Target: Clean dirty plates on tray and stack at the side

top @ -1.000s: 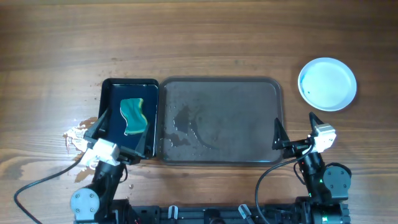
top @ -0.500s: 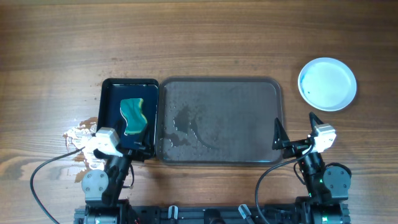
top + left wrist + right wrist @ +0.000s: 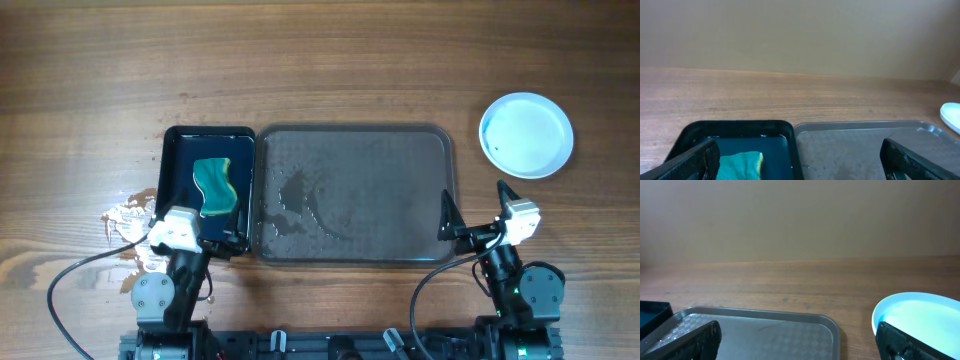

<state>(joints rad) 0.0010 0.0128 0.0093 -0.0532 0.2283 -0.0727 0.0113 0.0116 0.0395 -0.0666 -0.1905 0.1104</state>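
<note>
The dark grey tray [image 3: 352,140] lies mid-table, wet, with only water puddles on it. The white plates [image 3: 526,135] sit on the wood to the tray's right; from above they read as one round disc, so I cannot tell how many are stacked. My left gripper [image 3: 203,225] stands open at the near edge of the black tray. My right gripper [image 3: 475,205] is open near the tray's front right corner, with the tray [image 3: 790,316] ahead on its left and the plates [image 3: 920,312] on its right. Neither gripper holds anything.
A small glossy black tray [image 3: 180,150] holding water and a teal sponge [image 3: 217,187] adjoins the grey tray's left side. A whitish spill [image 3: 122,215] marks the wood to the left of it. In the left wrist view the sponge [image 3: 742,165] lies by the left finger.
My left arm has come down and turned its gripper. The right arm, plates and trays have not moved.
</note>
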